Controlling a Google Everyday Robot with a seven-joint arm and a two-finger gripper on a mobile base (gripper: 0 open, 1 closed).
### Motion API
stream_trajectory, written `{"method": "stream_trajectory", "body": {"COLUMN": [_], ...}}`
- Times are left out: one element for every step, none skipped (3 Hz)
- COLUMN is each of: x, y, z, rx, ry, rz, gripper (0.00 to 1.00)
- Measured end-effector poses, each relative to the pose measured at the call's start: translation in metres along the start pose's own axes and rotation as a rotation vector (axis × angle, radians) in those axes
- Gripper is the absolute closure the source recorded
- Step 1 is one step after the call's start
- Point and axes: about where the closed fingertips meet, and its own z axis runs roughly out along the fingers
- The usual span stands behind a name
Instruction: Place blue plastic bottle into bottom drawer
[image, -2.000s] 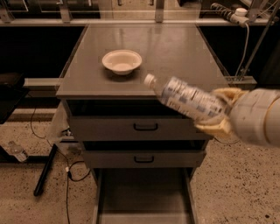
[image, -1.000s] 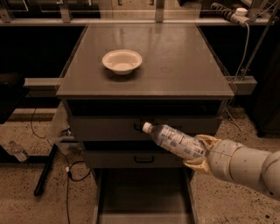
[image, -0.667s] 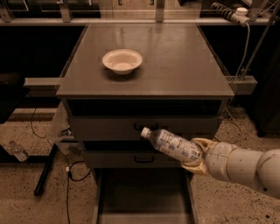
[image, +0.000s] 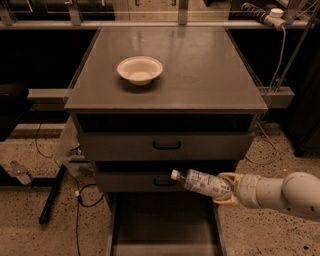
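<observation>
white bowl (image: 140, 69) on cabinet top (image: 200, 75) | black cable (image: 76, 225) on speckled floor (image: 25, 220), left

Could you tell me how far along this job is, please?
Done: the bottom drawer stands open and the gripper, reaching in from the right, is shut on the blue plastic bottle. In hand: the bottle hangs nearly level, cap to the left, in front of the middle drawer, above the open tray. Left: lowering it onto the drawer floor and letting go.

White-capped blue plastic bottle (image: 200, 182), pale printed label; yellowish end effector (image: 225, 188) at base, over grey bottom drawer (image: 162, 226); cream bowl (image: 140, 69).
</observation>
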Motion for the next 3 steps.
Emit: {"method": "stream_trajectory", "body": {"x": [0.055, 0.055, 0.092], "y": [0.023, 0.024, 0.047], "z": [0.054, 0.055, 0.1], "rx": [-0.082, -0.083, -0.109], "ry": [-0.015, -0.015, 0.026], "rz": [0.046, 0.047, 0.095], "gripper": [1.0, 1.0, 1.0]}}
